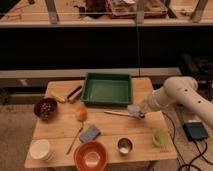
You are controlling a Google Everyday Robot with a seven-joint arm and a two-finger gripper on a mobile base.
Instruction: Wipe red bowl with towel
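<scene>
camera view:
gripper: gripper (136, 111) sits well above the table (55, 127), just off the front right corner of the green tray (107, 91). Jaws shut.
held: a pale grey-blue lump at the tips, which I read as the towel (133, 109); the pinch looks shallow.
towel handling: soft, light and limp. It won't push, so it needs pressing down and dragging. A pinch on a bunched fold, leaving slack hanging below the tips, should give wiping area.
red bowl: red bowl (80, 151) is at the near table edge, well apart from the gripper, beyond the metal cup (124, 146).
bowl handling: probably light, slick plastic. It will likely skate under side load, so go gentle and wipe toward the centre.
red bowl contents: looks empty, paler centre.
tray contents: nothing visible.
brown bowl (36, 107): nuts inside; at the far side of the table from the gripper.
white bowl (40, 149): contents unclear.
metal cup: something pale inside, can't tell what.
green cup (161, 137): just near-side of the gripper, contents unclear.
sponge (90, 132): blue block between the gripper and the red bowl, not the towel.
</scene>
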